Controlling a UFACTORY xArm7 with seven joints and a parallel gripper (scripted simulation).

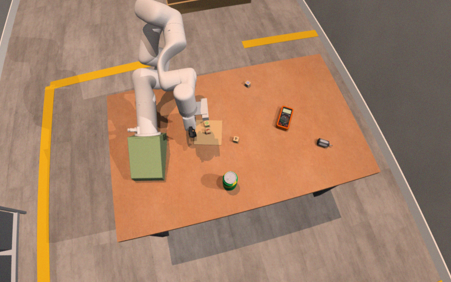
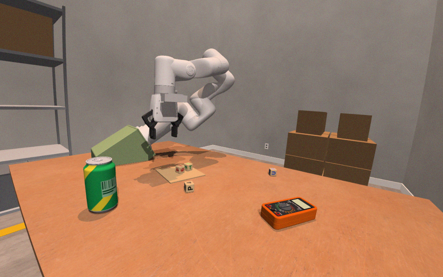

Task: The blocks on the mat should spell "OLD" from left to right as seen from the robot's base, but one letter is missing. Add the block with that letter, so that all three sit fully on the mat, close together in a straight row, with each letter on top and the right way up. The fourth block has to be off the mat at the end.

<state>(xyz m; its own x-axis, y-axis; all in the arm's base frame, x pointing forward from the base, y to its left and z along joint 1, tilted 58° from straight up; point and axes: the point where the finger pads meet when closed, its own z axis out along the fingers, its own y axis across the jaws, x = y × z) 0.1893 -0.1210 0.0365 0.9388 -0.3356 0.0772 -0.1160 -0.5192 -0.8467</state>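
A tan mat [image 1: 208, 134] [image 2: 180, 173] lies on the table in front of the robot base. Two wooden blocks sit on it side by side: one with a green letter [image 1: 206, 123] [image 2: 188, 166] and one with a red letter [image 1: 206, 131] [image 2: 179, 168]. A block with a black letter [image 1: 235, 139] [image 2: 188, 186] lies off the mat, just beyond its far edge. A block with a blue letter [image 1: 247, 83] [image 2: 272, 171] lies far off near the table's edge. My gripper [image 2: 163, 131] [image 1: 192, 132] is open and empty, hanging well above the table over the mat's near edge.
A green soda can [image 1: 230, 180] [image 2: 100, 184] stands toward one table edge. An orange multimeter [image 1: 284, 117] [image 2: 288, 212] lies farther out, and a small dark motor [image 1: 322, 142] beyond it. The green robot pedestal [image 1: 147, 156] is at the table's near side.
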